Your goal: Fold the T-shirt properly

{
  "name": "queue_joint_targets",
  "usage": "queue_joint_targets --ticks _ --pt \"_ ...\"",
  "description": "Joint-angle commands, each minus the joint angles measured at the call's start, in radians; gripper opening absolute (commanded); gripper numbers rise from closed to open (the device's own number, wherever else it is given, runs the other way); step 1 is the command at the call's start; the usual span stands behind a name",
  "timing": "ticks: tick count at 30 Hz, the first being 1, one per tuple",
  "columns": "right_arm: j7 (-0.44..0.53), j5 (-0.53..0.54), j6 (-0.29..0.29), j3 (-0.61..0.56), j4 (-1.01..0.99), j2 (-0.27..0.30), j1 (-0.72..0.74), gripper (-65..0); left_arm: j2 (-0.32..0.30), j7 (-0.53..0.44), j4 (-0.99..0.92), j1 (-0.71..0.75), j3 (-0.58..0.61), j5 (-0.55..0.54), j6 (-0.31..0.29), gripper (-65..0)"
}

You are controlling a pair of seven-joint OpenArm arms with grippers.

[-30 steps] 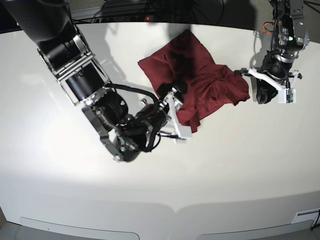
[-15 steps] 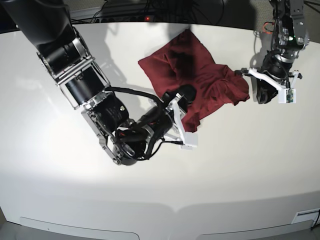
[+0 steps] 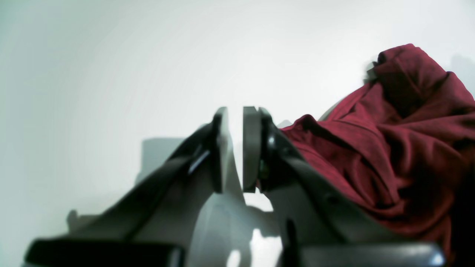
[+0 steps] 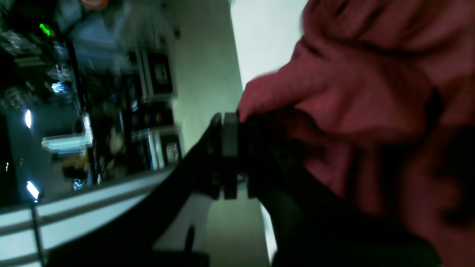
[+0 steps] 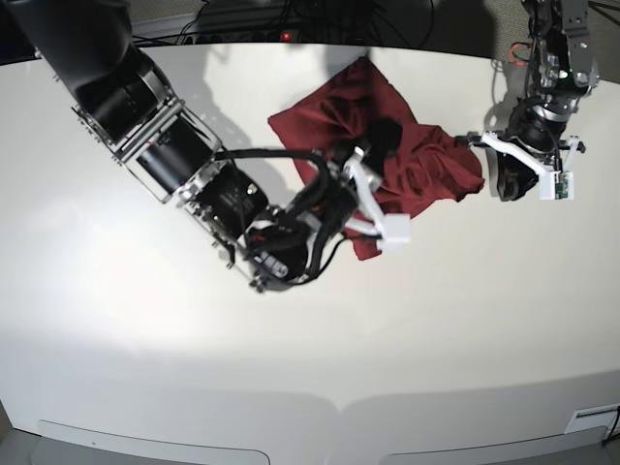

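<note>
0 neat folds so far: we see the T-shirt [image 5: 407,160] bunched mid-surface [image 5: 145,368]. Our right gripper [image 4: 232,155] is clenched on a fold of it; our left gripper [image 3: 235,148], nearly closed, grasps nothing. All folding remains.

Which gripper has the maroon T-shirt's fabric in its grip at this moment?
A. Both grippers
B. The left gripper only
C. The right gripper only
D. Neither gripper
C. The right gripper has its jaws pressed together with a bunch of the T-shirt rising from between them, while the left gripper sits beside the cloth with a narrow empty gap between its pads.
</note>
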Motion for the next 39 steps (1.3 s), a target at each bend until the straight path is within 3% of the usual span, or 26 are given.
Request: queue_joint_targets --ticks 1,6,13,24,28,30,35,39 --pt "0.007 0.033 0.001 -0.022 0.014 -0.003 0.029 -65.0 -0.006 -0.025 0.021 -0.003 -0.004 -0.011 -0.004 -57.6" --pt "0.007 0.034 0.001 -0.137 0.014 -0.003 0.03 -65.0 -0.006 -0.024 0.021 -0.003 -0.004 -0.01 -0.004 -57.6" --pt "0.007 0.034 0.001 -0.183 0.014 -0.014 0.03 -65.0 -0.007 -0.032 0.021 -0.004 -0.004 -0.01 -0.004 -57.6" --pt "0.007 0.034 0.001 -0.183 0.014 -0.16 0.03 -64.3 -0.007 -0.04 0.021 -0.011 -0.004 -0.01 -0.004 -57.6" --pt "0.007 0.034 0.001 -0.183 0.014 -0.172 0.032 -42.7 -0.007 -0.041 0.021 -0.012 -0.004 -0.01 -0.004 -57.6" --pt "0.007 0.034 0.001 -0.182 0.014 -0.171 0.032 -35.3 -0.007 -0.041 0.021 -0.012 -0.005 -0.01 -0.004 -57.6" --pt "0.007 0.034 0.001 -0.182 0.014 -0.172 0.039 -33.3 -0.007 -0.039 0.021 -0.014 -0.005 -0.01 0.005 -57.6" --pt "0.007 0.034 0.001 -0.177 0.014 -0.171 0.113 -33.3 -0.007 -0.031 0.021 -0.014 -0.005 -0.011 0.074 -57.6"
